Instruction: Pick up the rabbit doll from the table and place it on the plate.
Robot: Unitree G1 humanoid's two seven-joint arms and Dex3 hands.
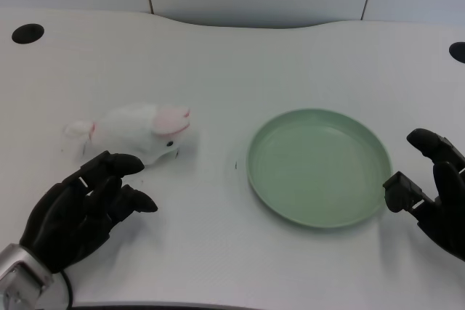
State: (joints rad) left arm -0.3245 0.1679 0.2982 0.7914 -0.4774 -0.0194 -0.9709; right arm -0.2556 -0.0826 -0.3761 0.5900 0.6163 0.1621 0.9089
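A white rabbit doll (pixel 138 131) with pink ears lies on its side on the white table, left of centre. A pale green plate (pixel 317 167) sits to its right, with nothing on it. My left hand (pixel 83 207) hovers just below and left of the doll, fingers apart and slightly curled, their tips close to the doll's underside but holding nothing. My right hand (pixel 436 190) hovers at the plate's right rim.
The table's back edge curves along a grey wall. Black cable holes sit at the far left (pixel 27 33) and far right (pixel 458 51) corners.
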